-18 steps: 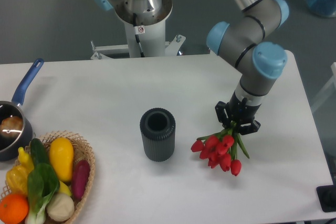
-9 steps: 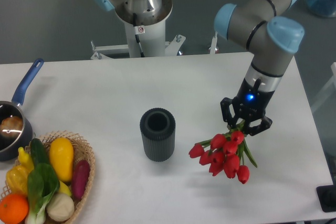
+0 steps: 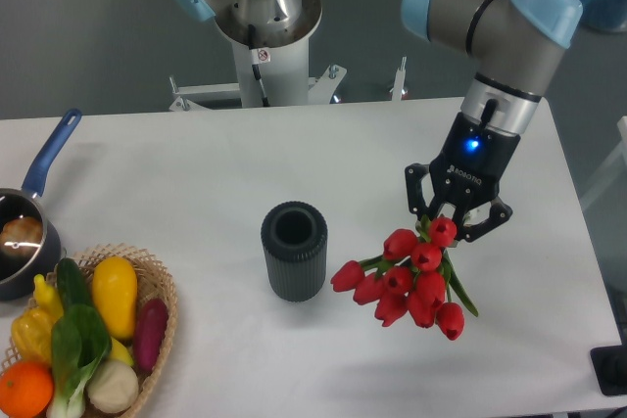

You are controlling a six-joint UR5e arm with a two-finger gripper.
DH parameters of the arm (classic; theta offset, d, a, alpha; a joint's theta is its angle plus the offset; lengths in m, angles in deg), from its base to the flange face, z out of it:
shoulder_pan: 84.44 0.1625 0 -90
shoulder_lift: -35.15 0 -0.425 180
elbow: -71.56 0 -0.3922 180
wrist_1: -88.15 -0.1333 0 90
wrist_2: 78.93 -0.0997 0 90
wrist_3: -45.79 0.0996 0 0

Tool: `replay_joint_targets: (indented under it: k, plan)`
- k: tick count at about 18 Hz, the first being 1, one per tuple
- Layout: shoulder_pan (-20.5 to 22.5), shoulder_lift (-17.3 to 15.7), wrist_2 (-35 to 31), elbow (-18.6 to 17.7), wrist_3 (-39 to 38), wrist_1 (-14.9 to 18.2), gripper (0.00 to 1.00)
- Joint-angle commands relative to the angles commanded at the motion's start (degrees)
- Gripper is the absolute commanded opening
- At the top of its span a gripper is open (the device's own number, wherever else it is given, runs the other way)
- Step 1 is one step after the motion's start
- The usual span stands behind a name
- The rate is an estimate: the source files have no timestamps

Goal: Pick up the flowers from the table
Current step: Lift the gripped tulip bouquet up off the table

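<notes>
The flowers (image 3: 407,278) are a bunch of red tulips with green leaves. They hang tilted, blooms toward the lower left, lifted above the white table (image 3: 196,173). My gripper (image 3: 451,223) is shut on their stems, which are mostly hidden between the fingers. The gripper stands over the right part of the table, right of a dark vase.
A dark ribbed cylindrical vase (image 3: 293,251) stands upright at the table's middle. A wicker basket (image 3: 157,286) of vegetables and fruit sits at the front left. A blue-handled pan (image 3: 24,227) lies at the left edge. The robot base (image 3: 263,26) stands behind the table.
The gripper has risen with the flowers in it. The bunch has come up off the table and swung out more toward the left.
</notes>
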Motion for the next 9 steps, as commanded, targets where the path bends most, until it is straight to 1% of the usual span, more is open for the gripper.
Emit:
replay_joint_targets:
  k: [6,9]
  plan:
    - [0.5,-0.6,9.1,0.0,-1.8,0.0,0.30]
    - [0.9,-1.8,10.1,-0.4,-3.6,0.0,0.30]
